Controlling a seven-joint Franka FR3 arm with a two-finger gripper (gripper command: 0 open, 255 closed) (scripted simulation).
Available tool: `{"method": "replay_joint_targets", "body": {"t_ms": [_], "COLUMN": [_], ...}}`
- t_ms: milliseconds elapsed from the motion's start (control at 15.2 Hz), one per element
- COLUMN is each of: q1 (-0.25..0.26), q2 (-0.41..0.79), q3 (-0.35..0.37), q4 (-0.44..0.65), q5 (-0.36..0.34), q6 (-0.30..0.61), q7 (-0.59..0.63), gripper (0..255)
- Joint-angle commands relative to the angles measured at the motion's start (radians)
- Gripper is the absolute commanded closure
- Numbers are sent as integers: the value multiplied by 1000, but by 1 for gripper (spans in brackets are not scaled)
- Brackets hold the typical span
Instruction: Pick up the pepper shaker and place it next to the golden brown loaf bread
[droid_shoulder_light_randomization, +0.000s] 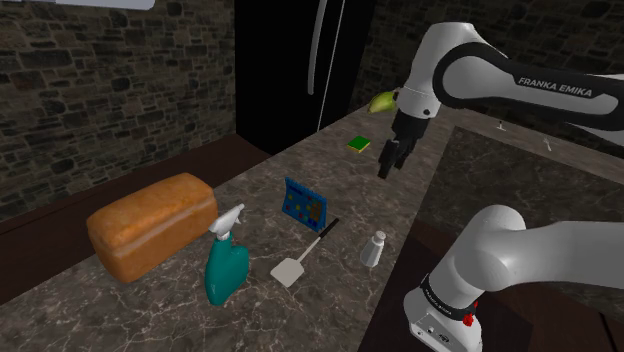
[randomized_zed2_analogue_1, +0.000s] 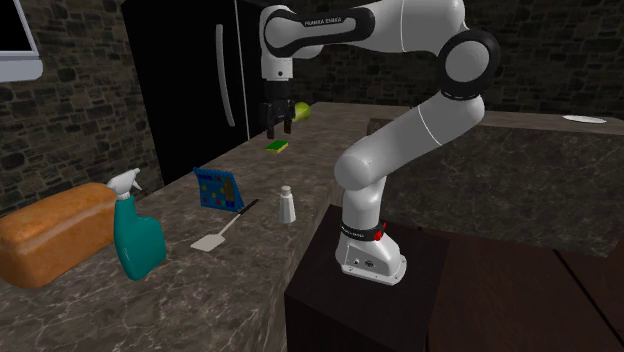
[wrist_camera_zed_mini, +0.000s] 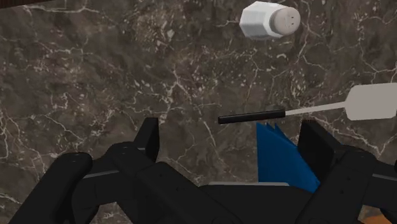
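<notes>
Hovering above the dark marbled tabletop (droid_shoulder_light_randomization: 300, 315): gripper (droid_shoulder_light_randomization: 387, 160), fingers (wrist_camera_zed_mini: 147, 135) spread wide, clasping nothing. Found pepper shaker (droid_shoulder_light_randomization: 373, 249), white with a grey perforated cap, standing upright near the tabletop edge closest to the stand, below and ahead of the gripper. Noted spatula (droid_shoulder_light_randomization: 300, 258) lying flat just beside the shaker, black handle, pale blade. Noted blue card-like item (droid_shoulder_light_randomization: 304, 202) propped up beyond the spatula. Recorded golden brown loaf bread (droid_shoulder_light_randomization: 152, 225) at the shoulder view's left, well apart from the shaker, with teal spray bottle (droid_shoulder_light_randomization: 226, 265) and spatula between. Logged green sponge (droid_shoulder_light_randomization: 358, 144) farther back on the tabletop.
</notes>
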Motion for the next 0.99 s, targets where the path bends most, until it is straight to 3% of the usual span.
{"method": "replay_joint_targets", "body": {"t_ms": [0, 594, 924], "q1": [20, 140, 152], "q2": [-23, -122, -118], "q3": [25, 136, 152], "q4": [-65, -311, -375], "q5": [26, 160, 180], "q6": [30, 129, 198], "q7": [13, 68, 68], "gripper": [0, 0, 0]}}
